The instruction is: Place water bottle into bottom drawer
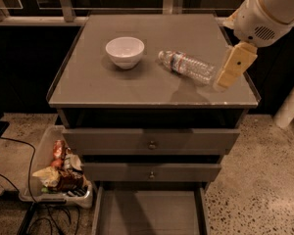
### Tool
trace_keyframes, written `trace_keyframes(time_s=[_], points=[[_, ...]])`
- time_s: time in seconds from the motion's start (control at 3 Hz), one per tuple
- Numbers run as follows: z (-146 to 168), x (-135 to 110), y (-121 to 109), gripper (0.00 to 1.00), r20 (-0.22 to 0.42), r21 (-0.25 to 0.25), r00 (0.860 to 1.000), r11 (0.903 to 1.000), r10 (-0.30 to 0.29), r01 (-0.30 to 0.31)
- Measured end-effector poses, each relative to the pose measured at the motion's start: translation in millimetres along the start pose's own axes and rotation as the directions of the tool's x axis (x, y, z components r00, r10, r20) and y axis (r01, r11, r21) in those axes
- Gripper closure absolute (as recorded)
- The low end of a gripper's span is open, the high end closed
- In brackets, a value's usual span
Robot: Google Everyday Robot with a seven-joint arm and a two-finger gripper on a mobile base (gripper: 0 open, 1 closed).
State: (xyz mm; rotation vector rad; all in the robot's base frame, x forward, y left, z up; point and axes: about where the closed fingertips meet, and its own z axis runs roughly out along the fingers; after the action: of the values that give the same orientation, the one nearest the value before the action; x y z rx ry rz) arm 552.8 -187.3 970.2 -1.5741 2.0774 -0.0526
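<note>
Clear water bottle on cabinet top, gripper just beside.

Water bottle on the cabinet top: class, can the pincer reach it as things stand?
Probably yes: the pincer hangs right beside the water bottle, nothing between them; the bowl sits apart.

A: One view only. From where?
B: High, in front of the cabinet, tilted steeply down, facing the drawer fronts. Mid range: whole top in frame, bottom drawer cut by the lower edge.
A: Gripper?
B: Gripper hangs at upper right, over the top's right edge.
</note>
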Motion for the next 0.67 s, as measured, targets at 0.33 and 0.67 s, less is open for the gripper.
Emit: trace_keyframes(time_s=[0.33,0.67], points=[[6,-1,-1,0.00,-0.021,0.005,1.000,0.9999,-0.016,0.016],[31,-5,-14,0.00,-0.037,0.035,0.999,0.9985,-0.040,0.042]])
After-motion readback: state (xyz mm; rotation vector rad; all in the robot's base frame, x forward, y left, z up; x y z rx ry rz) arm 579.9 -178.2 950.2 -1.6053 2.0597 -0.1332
